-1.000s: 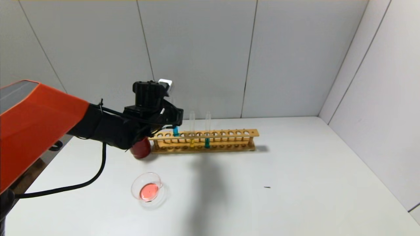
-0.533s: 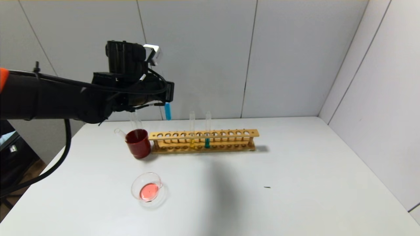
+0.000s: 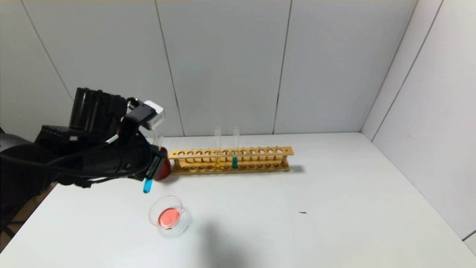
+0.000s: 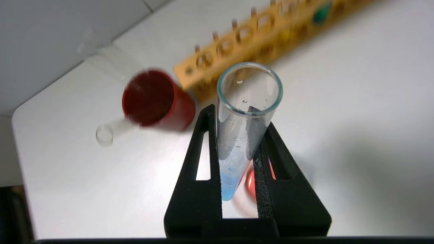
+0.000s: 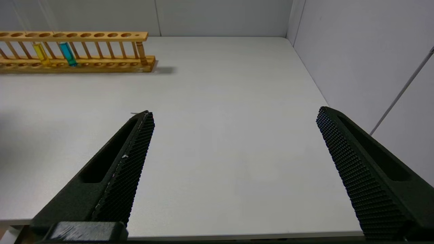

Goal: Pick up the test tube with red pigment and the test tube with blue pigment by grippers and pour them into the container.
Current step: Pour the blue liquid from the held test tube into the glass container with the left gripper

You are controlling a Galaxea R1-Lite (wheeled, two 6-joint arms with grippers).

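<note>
My left gripper (image 3: 150,169) is shut on the test tube with blue pigment (image 3: 147,186) and holds it nearly upright in the air, just above and behind-left of the container (image 3: 168,216). The container is a low clear glass dish with red liquid in its bottom. In the left wrist view the tube (image 4: 242,135) sits between my black fingers (image 4: 203,152), blue liquid at its bottom, and the dish's red liquid (image 4: 251,183) shows below it. No tube with red liquid shows. My right gripper (image 5: 234,115) is open and empty over the table's near right part.
A wooden rack (image 3: 230,160) stands at the back with a yellow tube (image 3: 217,149) and a second teal tube (image 3: 235,154). A dark red cup (image 3: 164,169) with empty clear tubes (image 3: 159,139) stands at the rack's left end, behind my left gripper.
My left gripper lifted the blue tube out of the rack's left end, then carried it left and toward me to just above the dish.
</note>
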